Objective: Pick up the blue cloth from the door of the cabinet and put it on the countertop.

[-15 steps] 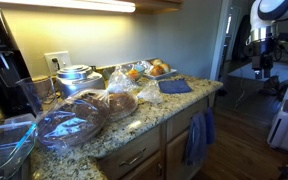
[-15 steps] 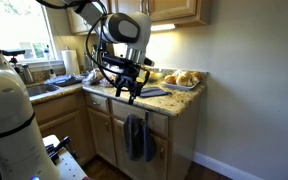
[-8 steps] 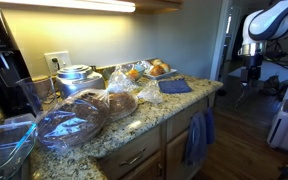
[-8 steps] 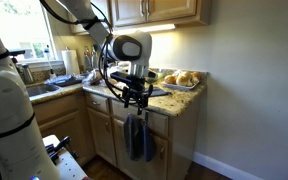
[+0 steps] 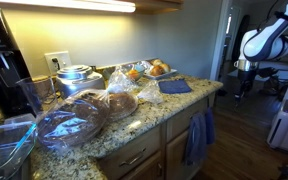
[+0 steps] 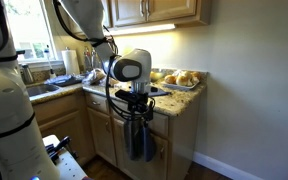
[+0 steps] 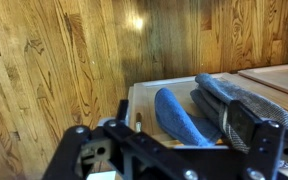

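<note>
The blue cloth [image 5: 196, 138] hangs from a drawer handle, in front of the door of the cabinet [image 5: 176, 152], below the speckled countertop [image 5: 154, 113]. In an exterior view my gripper [image 6: 135, 113] hangs just in front of the cloth [image 6: 141, 143] and the door [image 6: 160, 150], under the countertop's edge [image 6: 180, 100]. In the wrist view the cloth [image 7: 177, 117] hangs down in front of the door, just ahead of my open, empty gripper [image 7: 169, 150]. In an exterior view the gripper [image 5: 242, 85] is out past the counter's end.
A grey towel [image 7: 232, 98] hangs next to the blue cloth. A small dark-blue square cloth [image 5: 174, 87] lies on the countertop, with bagged bread [image 5: 72, 122], a tray of pastries [image 5: 154, 69] and a coffee maker [image 5: 2, 60]. Wooden floor [image 7: 64, 60] lies below.
The arm has swung and come down from counter height. The gripper now hangs lower, right in front of the cloth. The cloth has not moved.
</note>
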